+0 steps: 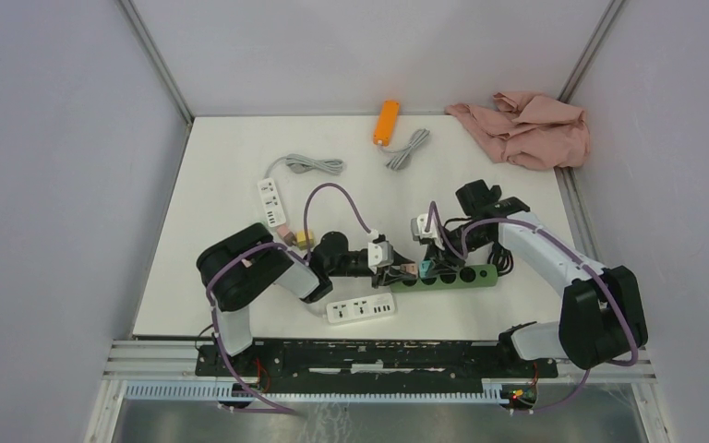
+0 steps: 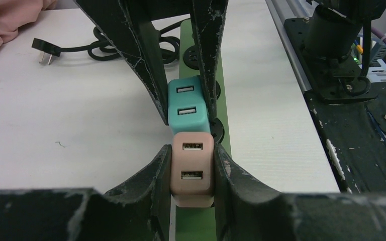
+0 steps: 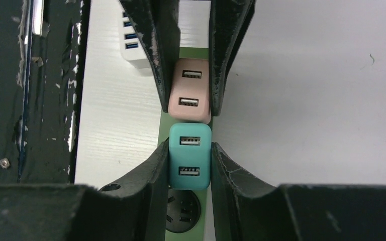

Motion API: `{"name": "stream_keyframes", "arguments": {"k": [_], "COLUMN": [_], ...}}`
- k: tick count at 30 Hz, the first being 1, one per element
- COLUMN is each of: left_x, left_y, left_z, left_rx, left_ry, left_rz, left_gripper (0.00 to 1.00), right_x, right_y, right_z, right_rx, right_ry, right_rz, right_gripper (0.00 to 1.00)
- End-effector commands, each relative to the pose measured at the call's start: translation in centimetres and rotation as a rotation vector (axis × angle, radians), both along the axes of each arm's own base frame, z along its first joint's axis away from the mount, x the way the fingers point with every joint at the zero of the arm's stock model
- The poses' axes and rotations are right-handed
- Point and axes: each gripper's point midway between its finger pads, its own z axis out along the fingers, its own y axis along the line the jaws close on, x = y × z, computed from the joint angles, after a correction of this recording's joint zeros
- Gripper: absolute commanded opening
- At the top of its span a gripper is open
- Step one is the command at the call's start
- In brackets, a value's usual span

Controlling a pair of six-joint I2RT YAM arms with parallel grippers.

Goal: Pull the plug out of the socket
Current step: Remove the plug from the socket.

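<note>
A green power strip lies on the white table with two USB charger plugs side by side in its sockets. My left gripper is shut on the pink plug, with a finger pressed against each side. My right gripper is shut on the teal plug in the same way. The two grippers face each other across the strip. In the left wrist view the teal plug sits just beyond the pink one. In the right wrist view the pink plug sits just beyond the teal one. An empty black socket lies beside the teal plug.
A white power strip lies near the front edge, and another with a grey cord lies at left. An orange block, a grey cord and a pink cloth lie at the back. The strip's black cord is coiled behind it.
</note>
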Motion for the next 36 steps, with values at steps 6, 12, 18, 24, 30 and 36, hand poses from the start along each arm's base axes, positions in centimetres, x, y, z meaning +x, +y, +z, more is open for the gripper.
{"name": "stream_keyframes", "arguments": {"k": [6, 12, 18, 24, 30, 36], "left_x": [1.7, 1.8, 1.8, 1.9, 1.9, 2.0], "left_y": [1.2, 1.2, 1.2, 1.1, 1.1, 1.1], "left_z": [-4.2, -4.3, -4.4, -4.4, -4.5, -4.4], "left_rx": [0.122, 0.125, 0.127, 0.129, 0.133, 0.130], "left_ry": [0.049, 0.052, 0.053, 0.055, 0.058, 0.056], "left_rz": [0.091, 0.094, 0.093, 0.092, 0.095, 0.099], "left_gripper": [0.03, 0.03, 0.03, 0.03, 0.03, 0.03], "right_x": [1.8, 0.0, -4.1, -1.1, 1.7, 3.2], "right_y": [4.3, 3.2, 3.0, 5.2, 5.6, 3.2], "right_z": [4.7, 5.3, 5.7, 5.6, 5.8, 5.8], "right_rx": [0.173, 0.188, 0.249, 0.221, 0.213, 0.209], "right_ry": [0.112, 0.086, 0.089, 0.137, 0.180, 0.179], "right_rz": [-0.192, -0.076, 0.112, -0.058, -0.233, -0.314], "right_gripper": [0.00, 0.00, 0.00, 0.00, 0.00, 0.00]}}
